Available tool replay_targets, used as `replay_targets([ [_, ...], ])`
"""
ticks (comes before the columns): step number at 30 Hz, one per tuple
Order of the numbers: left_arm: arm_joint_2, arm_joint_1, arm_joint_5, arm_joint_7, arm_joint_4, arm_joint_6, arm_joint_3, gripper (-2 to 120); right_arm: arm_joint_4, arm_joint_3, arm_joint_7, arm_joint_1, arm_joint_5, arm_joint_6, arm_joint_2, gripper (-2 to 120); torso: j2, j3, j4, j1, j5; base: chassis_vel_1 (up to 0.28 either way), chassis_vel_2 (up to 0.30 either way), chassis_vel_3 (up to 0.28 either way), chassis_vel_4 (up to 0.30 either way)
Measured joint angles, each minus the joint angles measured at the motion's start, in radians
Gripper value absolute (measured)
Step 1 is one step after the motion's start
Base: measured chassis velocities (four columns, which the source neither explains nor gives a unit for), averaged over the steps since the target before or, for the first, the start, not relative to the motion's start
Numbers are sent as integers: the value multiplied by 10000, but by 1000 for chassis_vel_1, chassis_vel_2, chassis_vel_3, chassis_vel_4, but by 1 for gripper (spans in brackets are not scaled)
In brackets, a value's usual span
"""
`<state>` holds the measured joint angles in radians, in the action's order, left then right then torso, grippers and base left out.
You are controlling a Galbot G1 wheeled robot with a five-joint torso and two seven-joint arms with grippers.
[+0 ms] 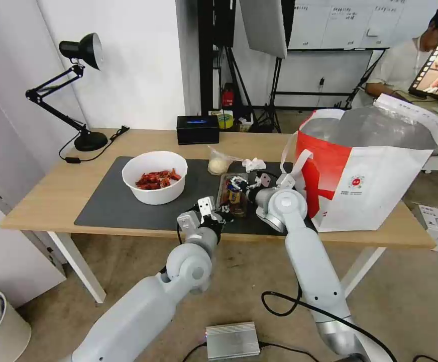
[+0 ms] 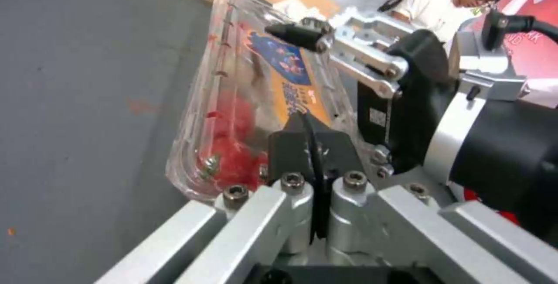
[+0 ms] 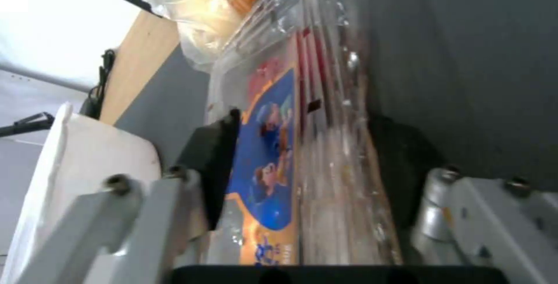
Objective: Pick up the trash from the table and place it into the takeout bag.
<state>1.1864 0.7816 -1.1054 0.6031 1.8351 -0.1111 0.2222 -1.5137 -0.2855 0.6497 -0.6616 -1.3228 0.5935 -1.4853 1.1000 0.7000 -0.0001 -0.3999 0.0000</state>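
A light-wood desk (image 1: pixel 53 196) with a dark grey mat (image 1: pixel 103 206) is carrying the scene, a large white-and-red takeout bag (image 1: pixel 369 191) with silver foil lining standing open at its right end. A white round bowl (image 1: pixel 154 177) of red shell scraps is sitting on the mat, well left of the bag. Between them a clear plastic clamshell tray (image 1: pixel 233 193), thin, glossy and ribbed with a blue-and-orange label, is lying with its long axis running away from the robot. The right pincer (image 3: pixel 302 162) is straddling that tray, black pads spread on either side of it and not yet pressing. The left pincer (image 2: pixel 314 153), clenched on nothing, is hovering just beside the tray's near end. A small clear bag (image 1: pixel 219 163) and a crumpled tissue (image 1: pixel 254 164) are lying just beyond.
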Motion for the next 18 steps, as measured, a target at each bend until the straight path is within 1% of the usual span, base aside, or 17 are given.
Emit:
replay_targets([
  [1,0,-4,0,0,3,0,0,0,-7,1,14,-10,0,3,0,49,0,0,0,0,0,0,0,0,0],
  [2,0,-4,0,0,3,0,0,0,-7,1,14,-10,0,3,0,49,0,0,0,0,0,0,0,0,0],
  [4,-4,-12,0,1,12,3,0,0,-16,14,54,-33,1,13,-6,41,0,0,1,0,1,0,0,0,0],
  [5,-4,-12,0,1,12,3,0,0,-16,14,54,-33,1,13,-6,41,0,0,1,0,1,0,0,0,0],
  [8,-22,5,-8,9,52,6,-18,0,-29,13,91,-72,13,30,-12,25,0,0,1,0,1,0,0,0,0],
  [9,-22,5,-8,9,52,6,-18,0,-29,13,91,-72,13,30,-12,25,0,0,1,0,1,0,0,0,0],
  [12,-38,30,-15,9,80,7,-34,0,-75,9,104,-97,12,32,18,10,0,-1,1,1,0,0,0,0,0],
  [13,-38,30,-15,9,80,7,-34,0,-75,9,104,-97,12,32,18,10,0,-1,1,1,0,0,0,0,0],
  [14,-38,32,-17,9,92,12,-38,0,-94,9,118,-104,10,33,34,4,0,-1,2,0,0,0,0,0,0],
  [16,-37,32,-22,9,105,24,-44,0,-123,2,130,-131,-3,33,70,0,0,-1,3,1,1,0,0,0,0],
  [18,-36,31,-23,10,116,46,-48,0,-140,-6,132,-153,-7,32,84,0,1,-1,4,0,1,0,0,0,0],
])
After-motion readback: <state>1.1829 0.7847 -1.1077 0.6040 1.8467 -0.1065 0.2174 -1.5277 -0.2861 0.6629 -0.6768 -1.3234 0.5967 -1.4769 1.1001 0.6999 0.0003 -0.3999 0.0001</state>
